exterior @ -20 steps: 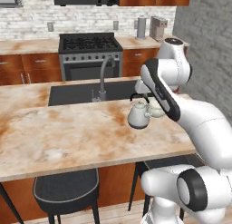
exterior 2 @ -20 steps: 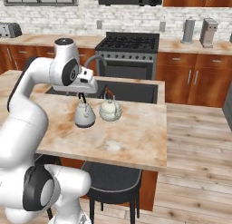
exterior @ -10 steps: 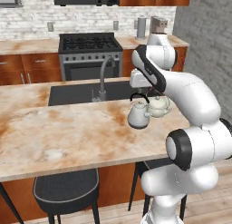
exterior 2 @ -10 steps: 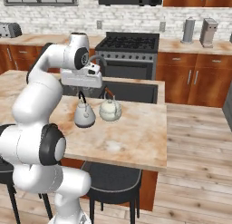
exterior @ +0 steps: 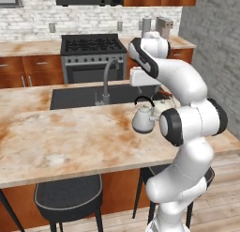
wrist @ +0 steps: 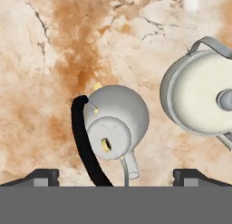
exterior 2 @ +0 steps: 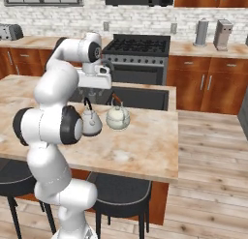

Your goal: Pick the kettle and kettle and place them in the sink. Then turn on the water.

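— Silver squat kettle with black arched handle [wrist: 117, 123]: where?
— On marbled counter [exterior: 70, 142], near sink-side edge, beside second whitish kettle [wrist: 204, 94].
— Gripper [wrist: 115, 175]?
— Hovering above, jaws wide, empty.
— Handling?
— Probably rigid, slippery-bodied; best taken by handle.

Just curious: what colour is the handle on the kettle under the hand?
Black handle, clearest in the hand view.

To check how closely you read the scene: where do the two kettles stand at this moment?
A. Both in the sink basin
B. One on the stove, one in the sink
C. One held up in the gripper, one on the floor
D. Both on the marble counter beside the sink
D: the black-handled kettle and the other kettle both sit on the marble counter, outside the sink.
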Robot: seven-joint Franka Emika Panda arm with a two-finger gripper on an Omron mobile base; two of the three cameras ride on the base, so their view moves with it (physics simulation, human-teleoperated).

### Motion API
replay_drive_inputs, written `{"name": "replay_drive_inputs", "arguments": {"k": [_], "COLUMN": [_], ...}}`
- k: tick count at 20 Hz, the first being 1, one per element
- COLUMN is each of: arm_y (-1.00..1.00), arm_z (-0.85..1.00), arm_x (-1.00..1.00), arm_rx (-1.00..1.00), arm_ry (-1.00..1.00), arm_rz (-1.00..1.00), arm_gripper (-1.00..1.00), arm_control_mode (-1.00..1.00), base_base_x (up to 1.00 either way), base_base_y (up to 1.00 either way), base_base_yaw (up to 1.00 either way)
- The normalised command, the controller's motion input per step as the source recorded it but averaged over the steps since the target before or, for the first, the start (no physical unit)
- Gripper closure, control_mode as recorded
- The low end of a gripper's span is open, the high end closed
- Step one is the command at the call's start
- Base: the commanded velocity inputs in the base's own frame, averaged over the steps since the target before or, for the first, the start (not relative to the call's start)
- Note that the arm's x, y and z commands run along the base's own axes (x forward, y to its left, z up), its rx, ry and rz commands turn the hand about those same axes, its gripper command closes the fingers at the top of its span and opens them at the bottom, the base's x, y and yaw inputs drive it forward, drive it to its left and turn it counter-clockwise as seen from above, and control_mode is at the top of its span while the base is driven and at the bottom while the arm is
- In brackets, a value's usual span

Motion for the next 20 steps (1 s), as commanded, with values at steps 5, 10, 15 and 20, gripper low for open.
{"name": "replay_drive_inputs", "arguments": {"k": [5, 10, 15, 20], "arm_y": [0.01, 0.00, 0.00, 0.00], "arm_z": [-0.18, -0.07, 0.00, 0.00], "arm_x": [-0.05, -0.35, -0.47, -0.05], "arm_rx": [0.00, 0.00, 0.00, 0.03], "arm_ry": [0.08, 0.00, -0.01, -0.08], "arm_rz": [0.13, 0.11, 0.05, 0.00], "arm_gripper": [-1.00, -1.00, -1.00, -1.00], "arm_control_mode": [-1.00, -1.00, -1.00, -1.00], "base_base_x": [0.00, 0.00, 0.00, 0.00], "base_base_y": [0.00, 0.00, 0.00, 0.00], "base_base_yaw": [0.00, 0.00, 0.00, 0.00]}}
